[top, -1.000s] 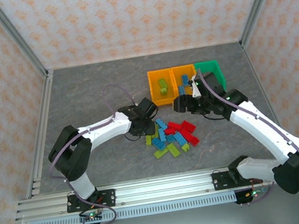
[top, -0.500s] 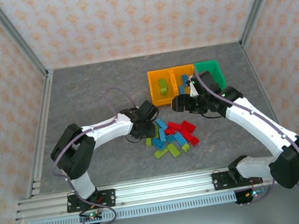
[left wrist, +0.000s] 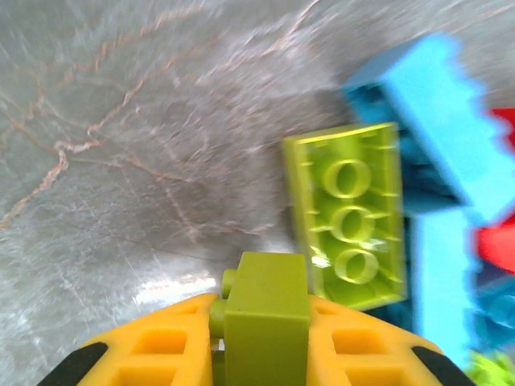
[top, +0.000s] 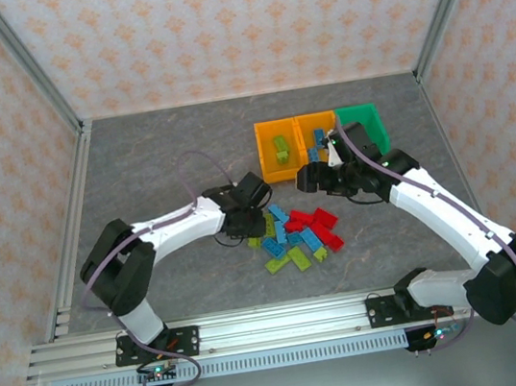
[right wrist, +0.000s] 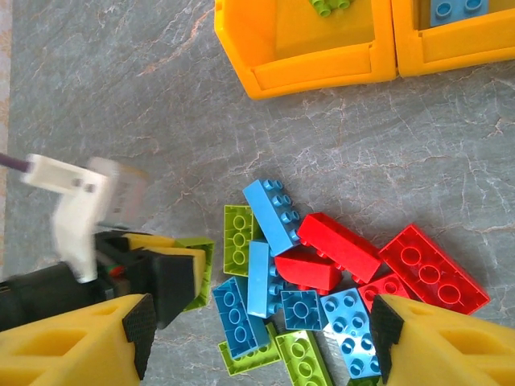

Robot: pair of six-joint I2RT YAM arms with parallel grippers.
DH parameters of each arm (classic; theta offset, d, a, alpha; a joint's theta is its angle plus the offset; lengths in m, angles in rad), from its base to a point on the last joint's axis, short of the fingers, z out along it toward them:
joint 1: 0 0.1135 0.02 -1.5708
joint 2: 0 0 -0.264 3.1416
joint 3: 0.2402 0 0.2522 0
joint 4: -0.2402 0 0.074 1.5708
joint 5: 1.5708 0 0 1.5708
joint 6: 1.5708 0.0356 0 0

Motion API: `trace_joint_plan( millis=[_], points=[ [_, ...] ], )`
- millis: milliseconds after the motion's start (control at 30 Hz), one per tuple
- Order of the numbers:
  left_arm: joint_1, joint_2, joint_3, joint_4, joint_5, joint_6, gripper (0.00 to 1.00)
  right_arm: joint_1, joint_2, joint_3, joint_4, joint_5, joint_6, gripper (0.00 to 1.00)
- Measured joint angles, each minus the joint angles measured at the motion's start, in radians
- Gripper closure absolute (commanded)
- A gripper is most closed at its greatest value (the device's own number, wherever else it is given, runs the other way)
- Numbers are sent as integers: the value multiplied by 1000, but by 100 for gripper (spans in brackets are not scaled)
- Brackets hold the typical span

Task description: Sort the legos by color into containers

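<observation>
Three bins sit in a row toward the back of the table (top: pixel 138 172) in the overhead view: left orange bin (top: pixel 263 153), middle orange bin (top: pixel 315 116), green bin (top: pixel 371 125), with loose bricks (top: pixel 296 236) heaped just in front (lime, blue and red mixed). Left wrist view: the left gripper (left wrist: pixel 261 346) is clamped on a lime brick (left wrist: pixel 265 310) at the heap's edge. Right wrist view: the right gripper (right wrist: pixel 257 334) hangs above the heap, fingers spread wide, holding nothing

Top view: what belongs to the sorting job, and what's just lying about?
Job: loose legos, lime brick in the shut left gripper, open right gripper, left orange bin, middle orange bin, green bin.
Not part of it: aluminium rail, patterned walls.
</observation>
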Motion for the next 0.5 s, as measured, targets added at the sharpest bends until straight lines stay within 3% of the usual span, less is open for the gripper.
trace_joint_plan(
  millis=[100, 233, 500],
  points=[
    [-14, -24, 130, -9, -28, 20, 77, 0, -2, 0, 5, 12, 11, 27],
    [-15, 56, 410, 14, -150, 90, 77, 0, -25, -3, 21, 48, 34, 27],
    [95, 529, 974, 39, -281, 208, 76, 0, -69, -6, 33, 87, 60, 27]
  ],
)
